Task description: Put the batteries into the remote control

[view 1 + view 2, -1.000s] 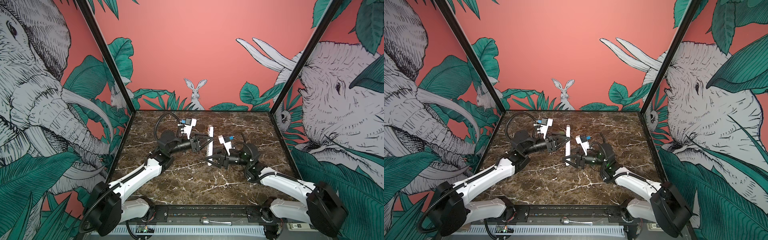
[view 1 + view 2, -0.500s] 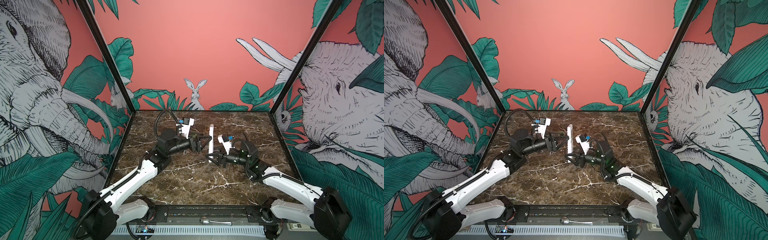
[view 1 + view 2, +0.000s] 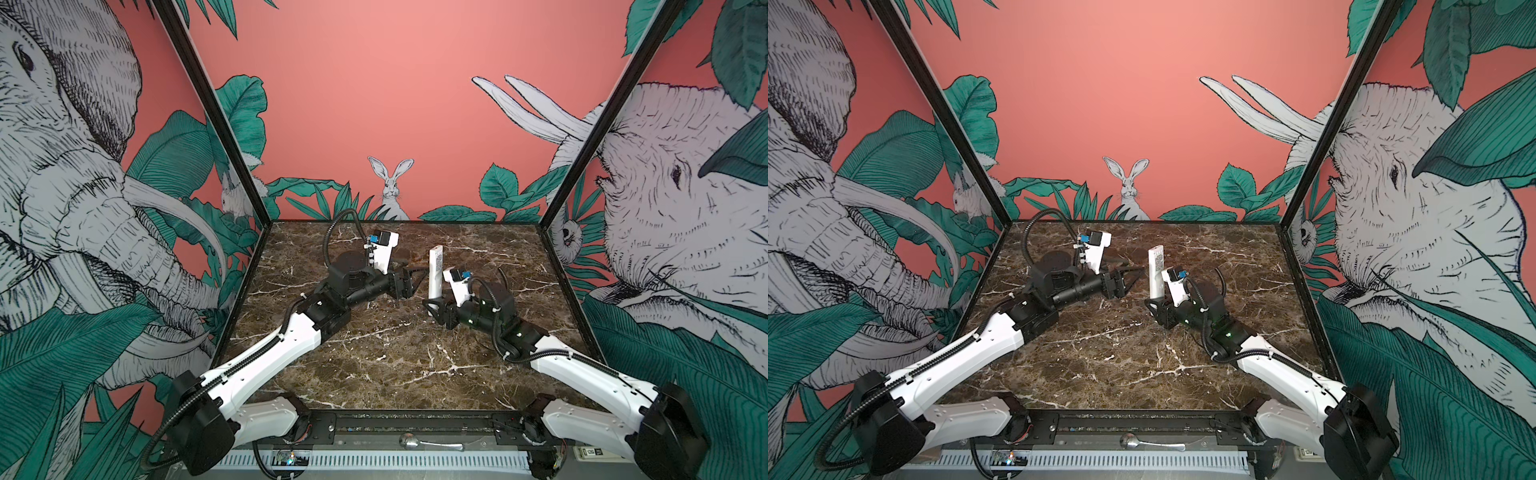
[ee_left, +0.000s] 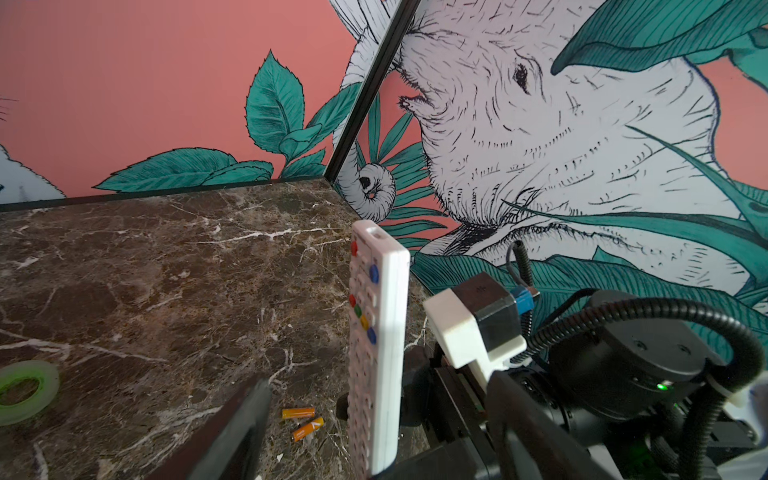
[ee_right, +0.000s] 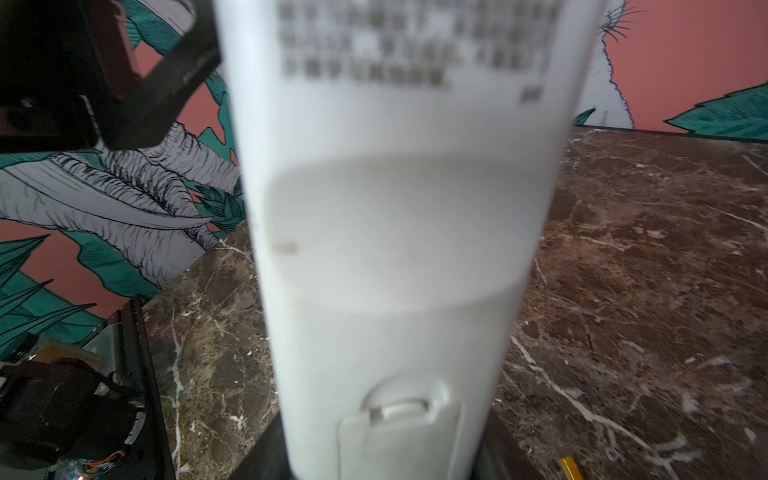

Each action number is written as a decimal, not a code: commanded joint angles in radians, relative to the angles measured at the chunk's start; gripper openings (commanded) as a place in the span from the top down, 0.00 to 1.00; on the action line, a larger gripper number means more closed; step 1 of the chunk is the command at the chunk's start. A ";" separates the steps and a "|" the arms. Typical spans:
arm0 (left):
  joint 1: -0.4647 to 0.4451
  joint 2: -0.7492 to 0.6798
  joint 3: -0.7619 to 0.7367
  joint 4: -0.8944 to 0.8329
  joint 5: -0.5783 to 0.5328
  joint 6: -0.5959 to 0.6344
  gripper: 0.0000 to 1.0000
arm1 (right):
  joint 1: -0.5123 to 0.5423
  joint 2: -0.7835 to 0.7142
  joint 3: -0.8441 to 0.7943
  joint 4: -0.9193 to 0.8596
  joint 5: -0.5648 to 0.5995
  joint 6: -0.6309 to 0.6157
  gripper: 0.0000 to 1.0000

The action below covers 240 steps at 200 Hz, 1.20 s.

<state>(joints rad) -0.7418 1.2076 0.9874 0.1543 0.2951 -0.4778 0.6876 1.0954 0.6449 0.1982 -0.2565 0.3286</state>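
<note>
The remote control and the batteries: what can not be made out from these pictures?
- Right wrist view: print on the remote control is blurred; its battery cover is cut off by the picture edge.
- Both top views: the batteries do not show; too small or behind the arms.
- A top view: the remote control's lower end is hidden inside the right claw.

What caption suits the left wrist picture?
A white remote held upright, with two orange batteries and a green tape roll lying on the marble table.
</note>
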 commanded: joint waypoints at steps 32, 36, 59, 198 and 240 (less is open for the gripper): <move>-0.036 0.077 0.065 0.011 -0.073 0.025 0.26 | 0.016 0.043 0.007 0.041 0.090 0.027 1.00; -0.036 0.084 0.068 0.012 -0.079 0.022 0.26 | 0.016 0.045 0.006 0.046 0.091 0.029 1.00; -0.037 0.114 0.082 0.029 -0.093 0.008 0.30 | 0.021 0.055 0.003 0.056 0.101 0.036 1.00; -0.068 0.226 0.130 0.031 -0.173 -0.022 0.43 | 0.054 0.099 0.009 0.067 0.149 0.055 1.00; -0.073 0.257 0.140 0.028 -0.196 -0.043 0.47 | 0.067 0.101 0.012 0.069 0.167 0.057 1.00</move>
<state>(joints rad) -0.8066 1.4525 1.0962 0.1696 0.1268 -0.4995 0.7422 1.1950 0.6445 0.2047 -0.1112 0.3759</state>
